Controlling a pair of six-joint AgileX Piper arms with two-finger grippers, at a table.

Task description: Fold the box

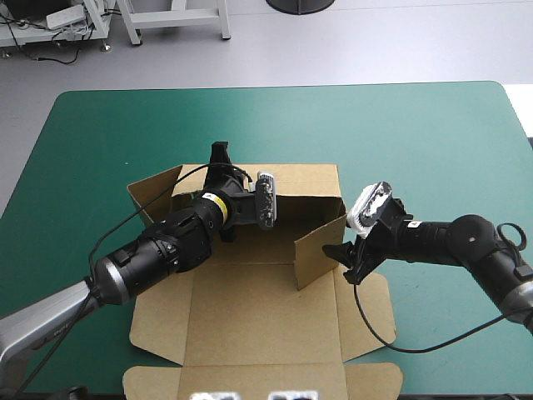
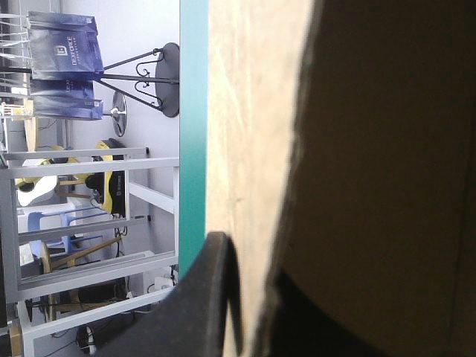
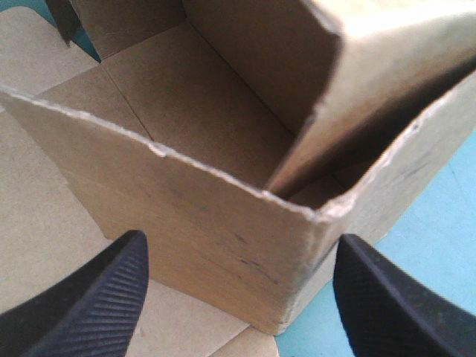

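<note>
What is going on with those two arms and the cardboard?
Two robot arms are folding a brown box out of a cut sheet on the teal-green table. The left tool is pinched on the far panel, which is folded forward over the box. The right tool is open and faces the corner of a raised side wall without gripping it. The near flaps lie flat, so the box is only partly formed.
</note>
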